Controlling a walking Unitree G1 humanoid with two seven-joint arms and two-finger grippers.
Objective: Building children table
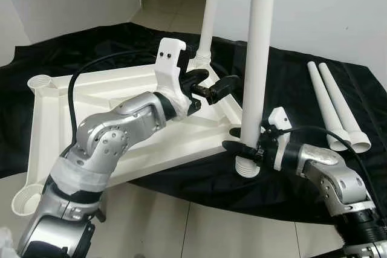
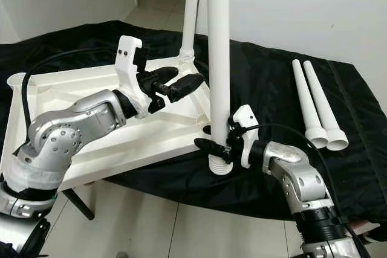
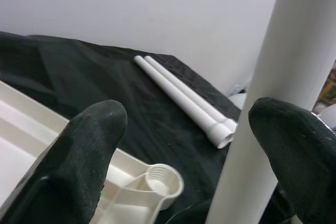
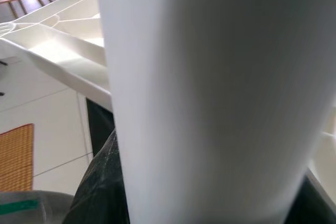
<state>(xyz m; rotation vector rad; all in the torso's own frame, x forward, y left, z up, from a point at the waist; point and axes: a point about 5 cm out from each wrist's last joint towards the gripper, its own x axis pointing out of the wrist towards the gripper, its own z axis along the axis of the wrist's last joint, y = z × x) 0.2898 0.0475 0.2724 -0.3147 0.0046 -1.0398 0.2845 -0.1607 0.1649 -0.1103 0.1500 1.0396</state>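
Nearest to me, my right gripper (image 1: pixel 248 148) is clenching its fingers around the lower end of a tall white plastic table leg (image 1: pixel 257 58), which I am holding upright just above the black cloth (image 2: pixel 254 70) covering the bench. The leg's ribbed, threaded foot (image 2: pixel 220 166) is showing just below my fingers, close to the near corner of the upturned white plastic tabletop (image 1: pixel 109 107). My right wrist camera is looking at that same leg (image 4: pixel 210 93) so closely that it is a pale blur, with the tabletop's ribbed underside (image 4: pixel 58 40) and tiled floor (image 4: pixel 47 108) beside it.

A little farther off, my left gripper (image 2: pixel 192 80) is hovering over the tabletop with its fingers (image 3: pixel 89 145) released and spread; the held leg is standing just in front of one fingertip. My left wrist camera is catching an open threaded socket (image 3: pixel 163 179) at the tabletop's corner, which the head views are hiding behind the leg.

Beyond, a second white leg (image 1: pixel 208 10) is standing upright at the tabletop's far corner. Off to my right, two spare white legs (image 1: pixel 335 110) are lying side by side, touching, on the cloth.
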